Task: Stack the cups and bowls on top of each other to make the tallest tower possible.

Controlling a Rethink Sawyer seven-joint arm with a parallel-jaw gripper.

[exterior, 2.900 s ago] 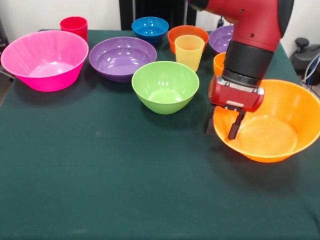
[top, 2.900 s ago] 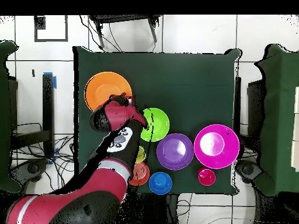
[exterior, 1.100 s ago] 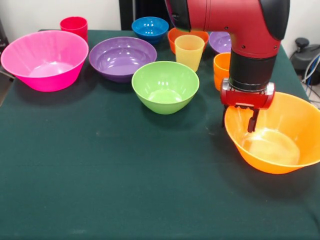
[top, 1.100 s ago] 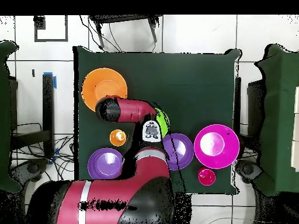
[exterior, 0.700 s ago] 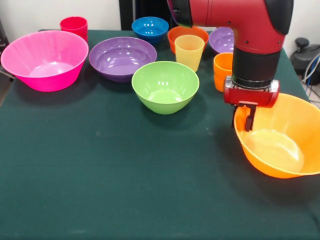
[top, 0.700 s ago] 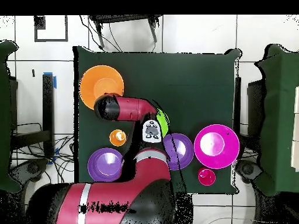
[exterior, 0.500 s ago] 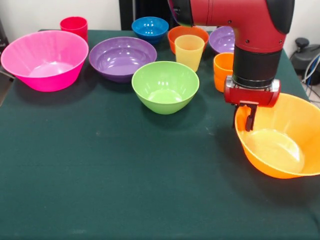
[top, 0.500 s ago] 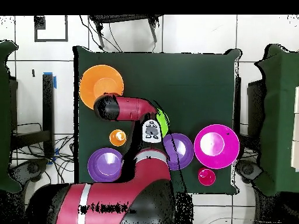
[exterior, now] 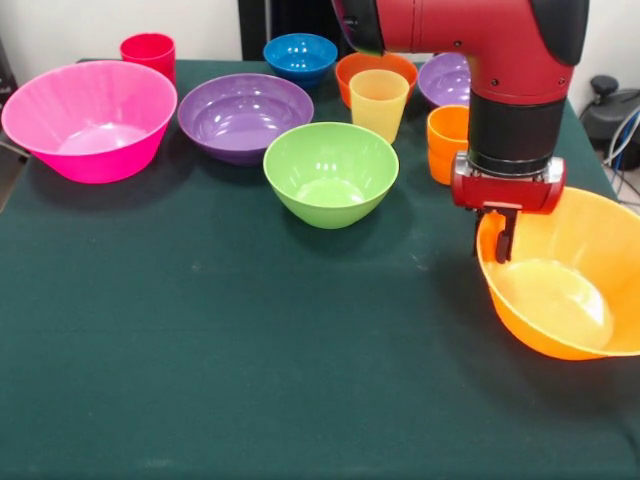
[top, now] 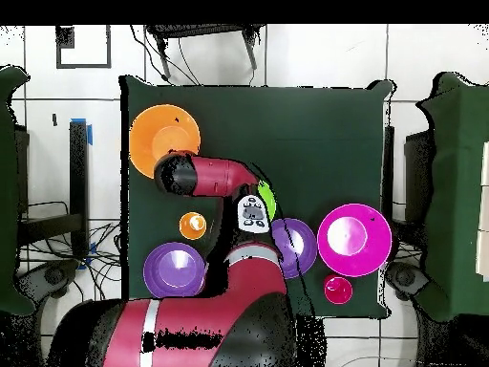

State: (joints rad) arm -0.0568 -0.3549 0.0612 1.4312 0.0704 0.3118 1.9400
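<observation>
— Where is the big orange bowl (exterior: 565, 280) now, and what does the gripper (exterior: 500, 238) do with it?

— The bowl sits tilted at the right edge of the green table (exterior: 250, 360). The gripper is closed on its rim: one finger stands inside the bowl, the other is outside the wall, mostly hidden. In the overhead view the bowl (top: 164, 136) lies near a table corner, a small part of it under the arm.

— And the other things?

— The orange cup (exterior: 447, 140) stands just behind the gripper. The green bowl (exterior: 331, 172) is in the middle, the pale yellow cup (exterior: 379, 103) behind it, touching the small orange-red bowl (exterior: 372, 68). One purple bowl (exterior: 245, 115) is beside the pink bowl (exterior: 90, 118) — the other purple bowl (exterior: 445, 76) is partly hidden by the arm. The blue bowl (exterior: 300, 55) and the red cup (exterior: 148, 50) stand at the far edge.
</observation>
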